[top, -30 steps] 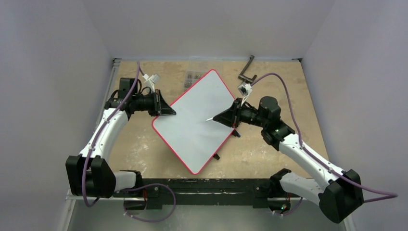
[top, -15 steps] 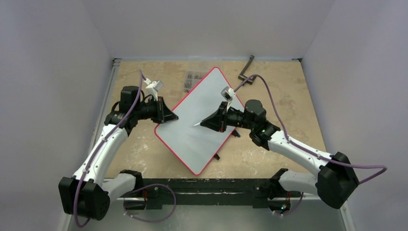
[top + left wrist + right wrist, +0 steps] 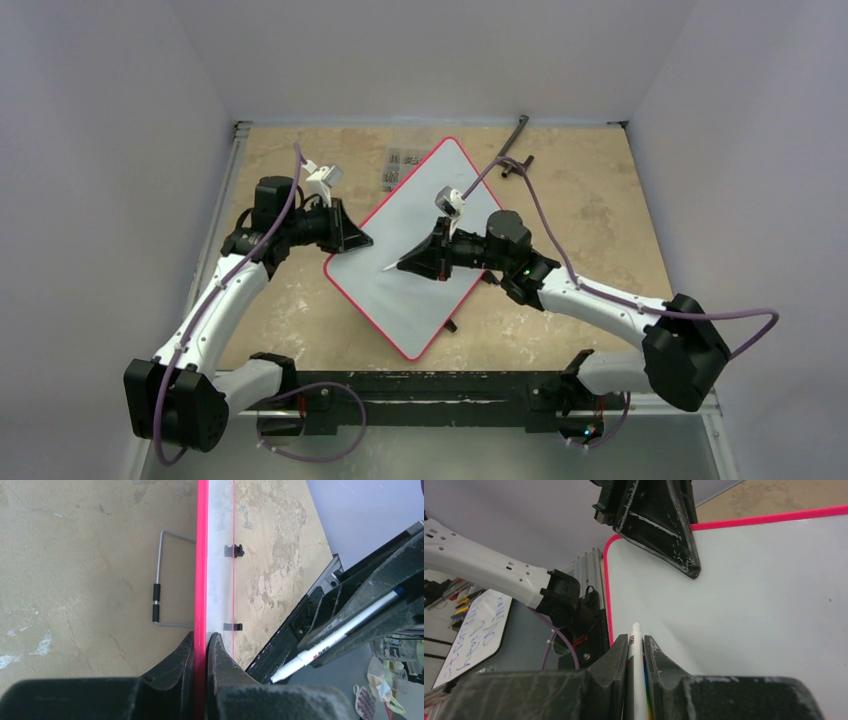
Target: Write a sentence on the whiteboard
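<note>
The whiteboard (image 3: 425, 225), white with a thin red rim, lies turned like a diamond mid-table. Its face shows no writing; the sentence is not visible on it. My left gripper (image 3: 357, 241) is shut on the board's left rim, seen edge-on in the left wrist view (image 3: 201, 555) between my fingers (image 3: 202, 636). My right gripper (image 3: 408, 262) is shut on a white marker (image 3: 392, 266), its tip pointing left just above the board's left part. In the right wrist view the marker (image 3: 636, 645) sticks out between my jaws (image 3: 636, 639) over the board (image 3: 749, 590).
A black L-shaped tool (image 3: 512, 150) and a clear divided box lie at the back. A wire stand (image 3: 165, 582) lies under the board. Off the table, a small board with blue handwriting (image 3: 469, 635) shows in the right wrist view.
My right gripper has moved left across the board with the marker. My left gripper has shifted a little right, still clamped on the rim, and the board moved slightly with it.
</note>
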`<move>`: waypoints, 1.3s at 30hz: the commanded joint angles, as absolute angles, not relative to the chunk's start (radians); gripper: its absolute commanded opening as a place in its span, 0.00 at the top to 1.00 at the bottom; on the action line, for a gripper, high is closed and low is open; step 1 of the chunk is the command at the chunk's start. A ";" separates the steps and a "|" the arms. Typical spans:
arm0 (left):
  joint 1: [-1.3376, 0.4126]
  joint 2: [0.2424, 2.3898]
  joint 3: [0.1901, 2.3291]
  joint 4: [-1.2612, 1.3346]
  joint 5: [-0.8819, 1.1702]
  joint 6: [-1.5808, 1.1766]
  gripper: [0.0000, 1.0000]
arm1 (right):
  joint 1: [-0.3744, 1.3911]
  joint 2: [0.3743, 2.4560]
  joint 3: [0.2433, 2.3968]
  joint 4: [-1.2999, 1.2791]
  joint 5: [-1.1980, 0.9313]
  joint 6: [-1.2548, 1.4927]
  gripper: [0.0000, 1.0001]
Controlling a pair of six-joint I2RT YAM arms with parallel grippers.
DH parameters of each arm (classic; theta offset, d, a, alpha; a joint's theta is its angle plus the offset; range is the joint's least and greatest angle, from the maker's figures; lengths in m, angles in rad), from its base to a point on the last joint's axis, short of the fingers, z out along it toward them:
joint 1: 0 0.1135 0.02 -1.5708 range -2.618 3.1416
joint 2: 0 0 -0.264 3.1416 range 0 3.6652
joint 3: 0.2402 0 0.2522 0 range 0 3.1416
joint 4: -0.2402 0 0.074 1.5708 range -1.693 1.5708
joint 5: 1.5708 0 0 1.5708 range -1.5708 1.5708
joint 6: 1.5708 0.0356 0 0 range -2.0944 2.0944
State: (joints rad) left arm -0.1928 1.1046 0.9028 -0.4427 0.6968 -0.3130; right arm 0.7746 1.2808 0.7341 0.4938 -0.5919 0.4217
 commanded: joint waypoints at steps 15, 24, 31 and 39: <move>-0.195 1.114 0.914 -0.524 0.506 -0.105 1.00 | 0.932 1.441 0.906 0.638 -0.436 0.333 1.00; -0.195 1.113 0.917 -0.526 0.508 -0.106 1.00 | 0.940 1.474 0.927 0.632 -0.366 0.334 1.00; -0.195 1.113 0.919 -0.525 0.512 -0.110 1.00 | 0.946 1.479 0.910 0.619 -0.346 0.325 1.00; -0.195 1.112 0.918 -0.521 0.515 -0.114 1.00 | 0.953 1.483 0.870 0.621 -0.336 0.333 1.00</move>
